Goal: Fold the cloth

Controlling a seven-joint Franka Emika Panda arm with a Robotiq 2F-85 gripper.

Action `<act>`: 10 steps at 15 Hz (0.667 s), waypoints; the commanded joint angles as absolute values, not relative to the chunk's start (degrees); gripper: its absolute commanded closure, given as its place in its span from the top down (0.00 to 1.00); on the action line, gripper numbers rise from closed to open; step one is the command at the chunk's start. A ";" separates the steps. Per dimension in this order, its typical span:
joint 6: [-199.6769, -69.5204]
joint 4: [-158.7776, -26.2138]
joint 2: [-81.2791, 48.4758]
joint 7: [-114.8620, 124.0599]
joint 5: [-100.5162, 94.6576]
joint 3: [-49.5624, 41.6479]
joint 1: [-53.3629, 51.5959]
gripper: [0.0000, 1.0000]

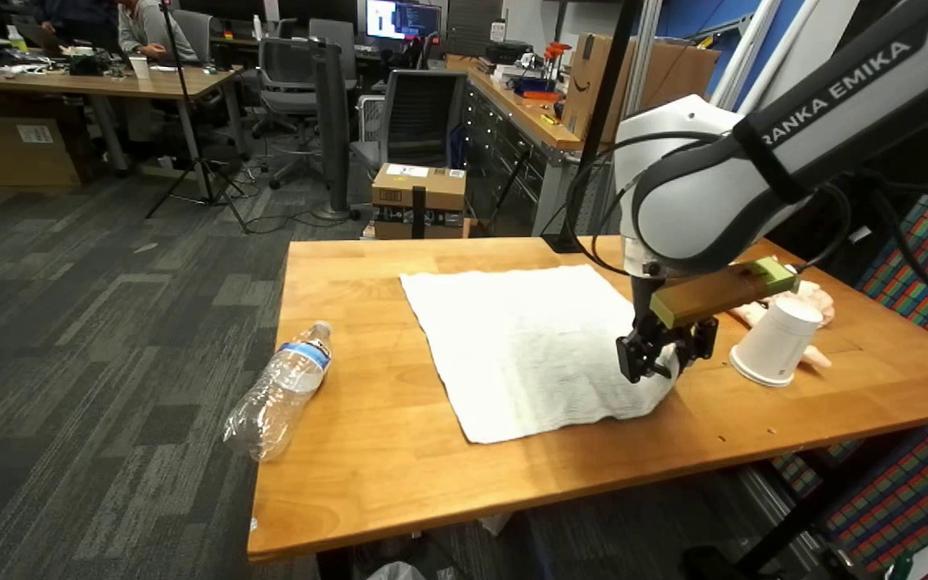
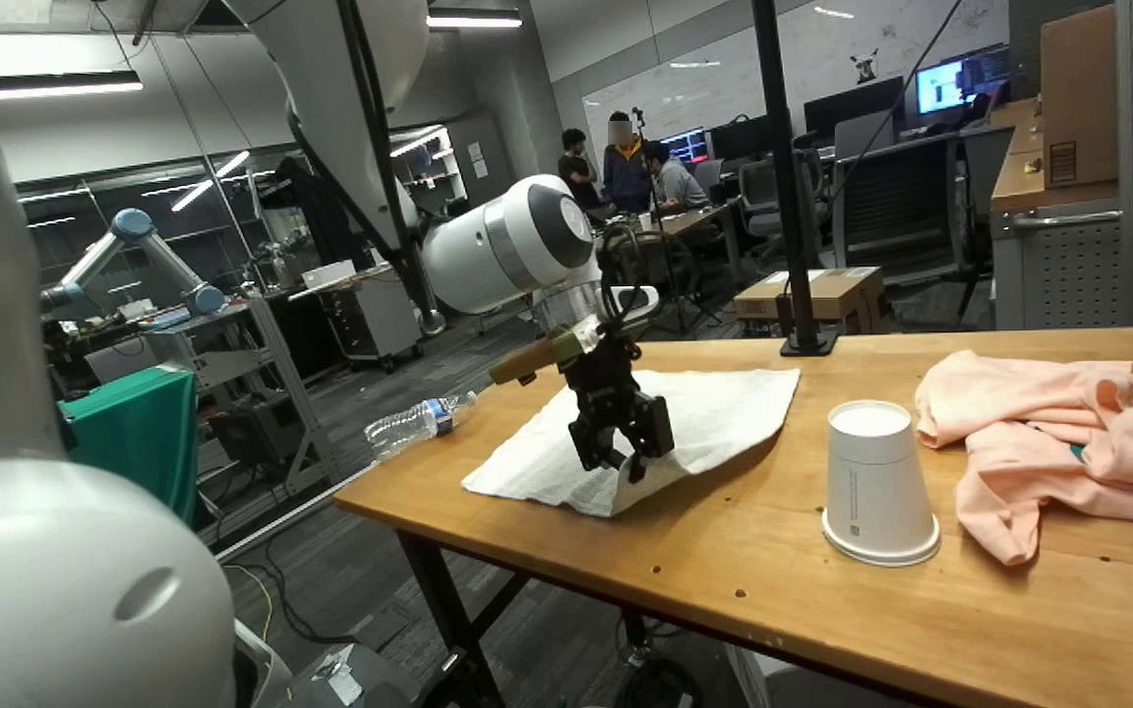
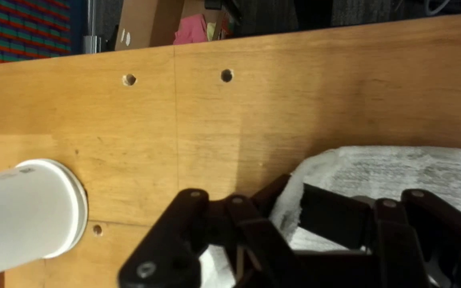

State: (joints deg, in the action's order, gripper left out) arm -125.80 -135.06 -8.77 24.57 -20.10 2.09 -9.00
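Observation:
A white cloth (image 1: 520, 346) lies mostly flat and spread out on the wooden table; it also shows in an exterior view (image 2: 724, 403) and in the wrist view (image 3: 406, 172). My gripper (image 1: 668, 372) is at the cloth's near corner by the table's front edge. In an exterior view the gripper (image 2: 627, 466) points down and the cloth's edge rises slightly to its fingertips. In the wrist view the gripper (image 3: 295, 196) has the cloth's edge pinched between its two dark finger pads. Part of the cloth under the gripper is hidden by the fingers.
An upside-down white paper cup (image 1: 778, 342) stands beside the gripper, also in the wrist view (image 3: 30, 218). A crumpled pink cloth (image 2: 1048, 442) lies behind the cup. A clear plastic bottle (image 1: 283, 395) lies at the table's far side edge. A black post (image 2: 793, 197) rises at the table edge.

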 commanded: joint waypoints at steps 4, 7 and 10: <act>-117.46 -119.85 -14.61 26.80 -21.98 7.00 -14.20 0.00; -117.14 -111.96 -19.01 27.62 -20.57 7.98 -16.20 0.00; -116.66 -103.65 -23.58 28.41 -18.89 7.79 -17.91 0.00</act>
State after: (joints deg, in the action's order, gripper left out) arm -119.53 -113.48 -18.05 27.29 -20.86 7.90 -16.54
